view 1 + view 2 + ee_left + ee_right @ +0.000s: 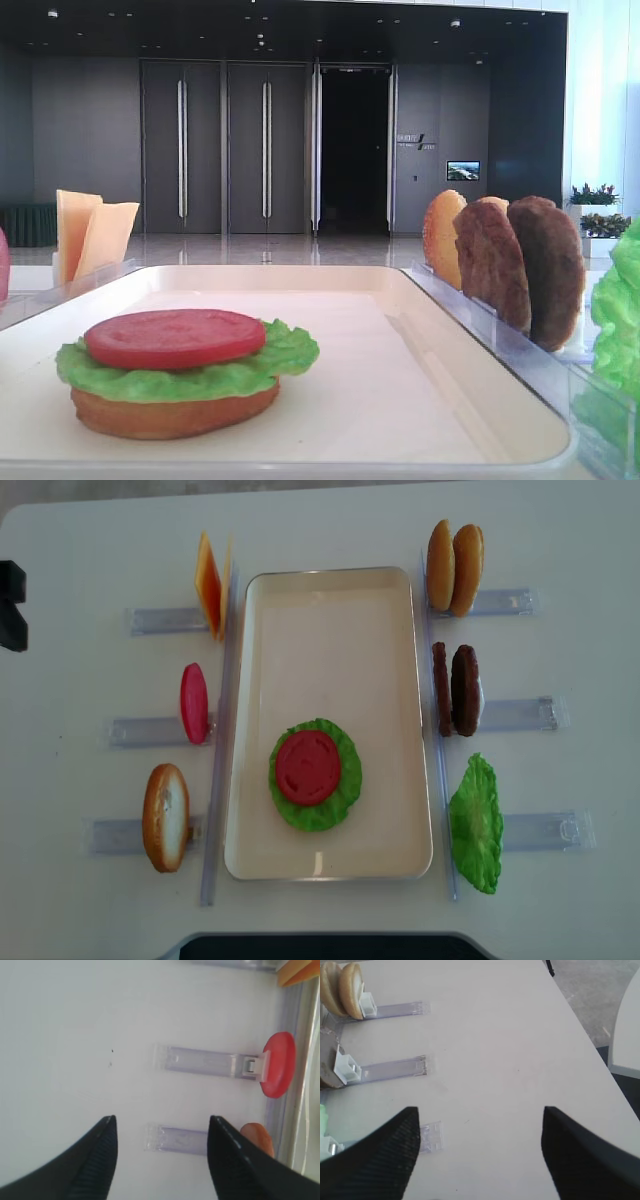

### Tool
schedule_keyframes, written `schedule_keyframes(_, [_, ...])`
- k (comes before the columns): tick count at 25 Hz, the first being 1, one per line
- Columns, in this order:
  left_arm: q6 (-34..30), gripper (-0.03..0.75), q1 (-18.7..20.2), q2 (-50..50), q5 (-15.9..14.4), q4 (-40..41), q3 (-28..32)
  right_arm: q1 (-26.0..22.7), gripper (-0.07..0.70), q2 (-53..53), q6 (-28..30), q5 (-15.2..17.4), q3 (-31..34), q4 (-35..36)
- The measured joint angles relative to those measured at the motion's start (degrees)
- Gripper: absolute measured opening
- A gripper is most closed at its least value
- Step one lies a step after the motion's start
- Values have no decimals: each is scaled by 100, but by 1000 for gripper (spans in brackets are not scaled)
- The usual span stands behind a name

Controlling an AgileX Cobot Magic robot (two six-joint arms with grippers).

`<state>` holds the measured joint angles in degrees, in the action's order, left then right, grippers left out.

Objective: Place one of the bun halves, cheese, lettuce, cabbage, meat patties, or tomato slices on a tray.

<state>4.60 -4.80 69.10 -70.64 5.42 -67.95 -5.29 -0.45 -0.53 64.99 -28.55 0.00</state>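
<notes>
- tray [250, 730] cream-white, rigid, low rim, flat on the table [330, 520] mid-scene; already carries a stack of bun half [170, 415] at bottom, lettuce leaf [290, 350] over it, tomato slice [308, 767] on top, sitting toward the near end
- spare lettuce [476, 825] stands in a clear holder [545, 830] just right of the tray; looks soft, floppy, ruffled edge, probably light; judge best pinched at the upper edge, may fold
- meat patties [455, 690], two standing on edge in the holder right of the tray; look stiff, rough grainy faces so likely good grip; pinch across the two flat faces at the top
- bun halves [455, 568], two upright far right, one more bun half [166, 817] near left; smooth, stiff, light plastic by the look, could slip
- cheese [210, 585] thin square slices upright far left; thin, probably hardest to pinch
- spare tomato slice [278, 1071] on edge in its holder left of the tray; glossy, likely slippery
- left gripper [162, 1132] jaws spread wide, nothing held, over bare table; tomato slice ahead and to the right of it, well apart
- right gripper [480, 1132] jaws wide apart, empty, above bare table; patties and buns sit off to its left, not between the fingers
</notes>
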Motion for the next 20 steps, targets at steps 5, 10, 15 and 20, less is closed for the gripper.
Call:
schedule_keyframes(5, [-177, 437, 0, -1055, -40, -51, 66, 0, 514, 0, 0, 0, 0, 0])
schedule_keyframes(10, [-294, 437, 0, -2404, -69, -198, 531, 0, 514, 0, 0, 0, 0, 0])
schedule_keyframes(15, [-351, 437, 0, -3886, -141, -261, 1169, 0, 514, 0, 0, 0, 0, 0])
schedule_keyframes(20, [-375, 437, 0, -5202, -159, -265, 1804, 0, 514, 0, 0, 0, 0, 0])
